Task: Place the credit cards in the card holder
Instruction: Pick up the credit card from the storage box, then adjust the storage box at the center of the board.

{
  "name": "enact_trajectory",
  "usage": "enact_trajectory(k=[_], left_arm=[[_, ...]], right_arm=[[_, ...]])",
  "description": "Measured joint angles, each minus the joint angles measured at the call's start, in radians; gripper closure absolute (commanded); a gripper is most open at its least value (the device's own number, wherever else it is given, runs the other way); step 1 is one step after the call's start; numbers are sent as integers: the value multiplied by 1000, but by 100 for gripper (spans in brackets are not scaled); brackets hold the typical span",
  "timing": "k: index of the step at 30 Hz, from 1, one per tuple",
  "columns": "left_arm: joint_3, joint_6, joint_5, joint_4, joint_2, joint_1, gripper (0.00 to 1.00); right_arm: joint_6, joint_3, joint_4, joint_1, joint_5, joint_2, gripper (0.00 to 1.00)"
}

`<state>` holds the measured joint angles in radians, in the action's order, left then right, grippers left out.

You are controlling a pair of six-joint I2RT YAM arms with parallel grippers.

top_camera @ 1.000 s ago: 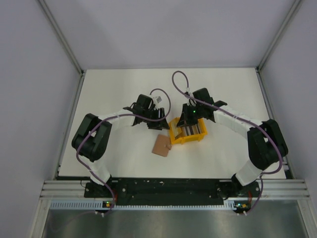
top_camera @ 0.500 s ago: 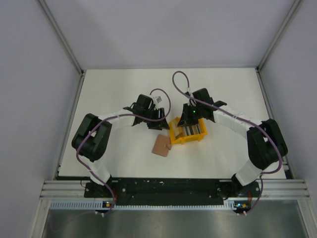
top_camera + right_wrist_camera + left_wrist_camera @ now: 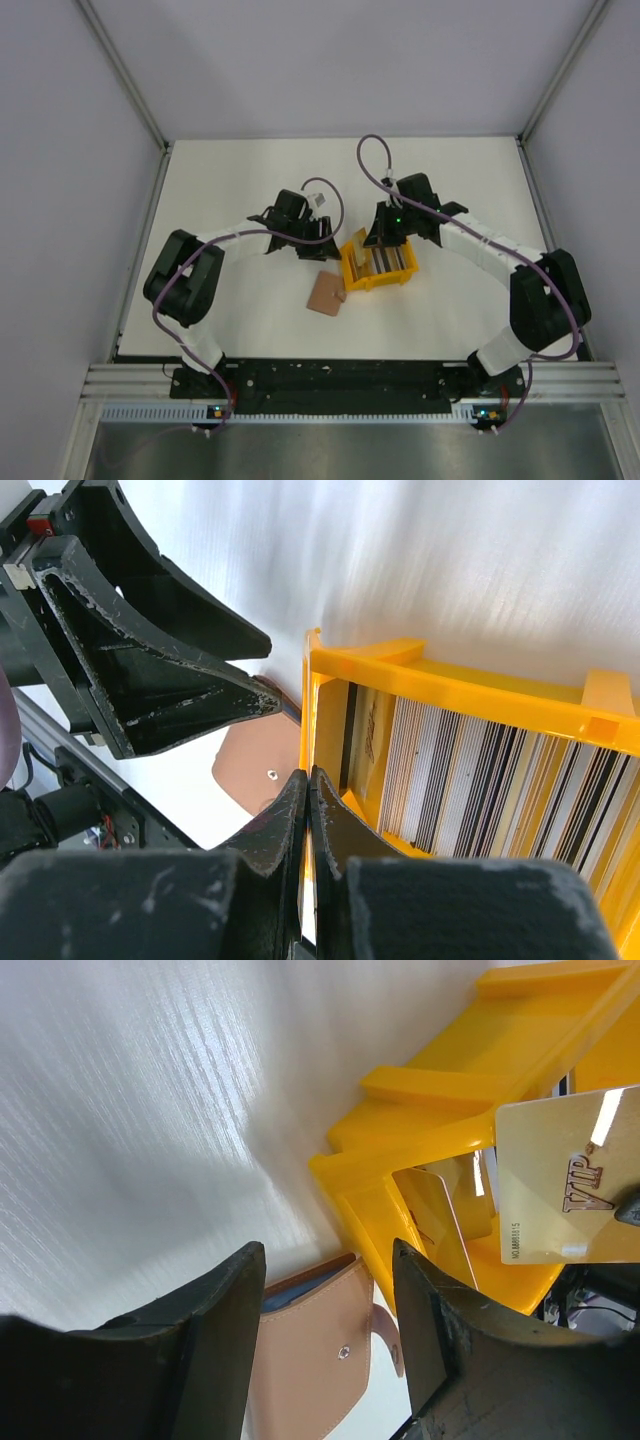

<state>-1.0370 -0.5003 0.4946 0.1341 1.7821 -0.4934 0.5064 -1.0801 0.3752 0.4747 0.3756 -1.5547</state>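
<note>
The tan card holder [image 3: 326, 294] lies flat on the table just left of the yellow tray [image 3: 380, 263], which holds several credit cards [image 3: 480, 780] standing on edge. My right gripper [image 3: 308, 780] is shut on a thin card above the tray's left end. In the left wrist view this card shows as a gold VIP card [image 3: 565, 1180] held above the tray [image 3: 440, 1100]. My left gripper [image 3: 328, 1260] is open and empty, hovering over the holder [image 3: 310, 1360], whose snap stud faces up. The holder also shows in the right wrist view [image 3: 255, 765].
The two grippers are close together over the tray's left end, and the left fingers [image 3: 150, 680] fill the upper left of the right wrist view. White walls with metal rails [image 3: 140, 100] enclose the table on three sides.
My right gripper has lifted and shifted slightly back and right from the tray, and its cable has swung. The left arm, holder and tray have stayed put.
</note>
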Motion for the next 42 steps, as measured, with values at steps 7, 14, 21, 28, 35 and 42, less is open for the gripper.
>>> enact_trajectory(k=[7,14,21,28,35,42], left_arm=[[14,0,-10,1,-12,0,41],[33,-2,-48,3,-61,2,33],[108,-31,-187,16,-195,26,25],[218,-75,-340,40,-346,68,19],[285,-102,-427,53,-428,74,18],[312,-107,-432,51,-439,74,18]], right_arm=[[0,23,7,-2,-3,21,100],[-11,59,8,-9,37,175,100],[-3,140,10,100,-3,228,100],[2,157,11,201,-134,227,100],[-9,157,-2,236,-216,172,100],[-35,157,-2,259,-297,158,100]])
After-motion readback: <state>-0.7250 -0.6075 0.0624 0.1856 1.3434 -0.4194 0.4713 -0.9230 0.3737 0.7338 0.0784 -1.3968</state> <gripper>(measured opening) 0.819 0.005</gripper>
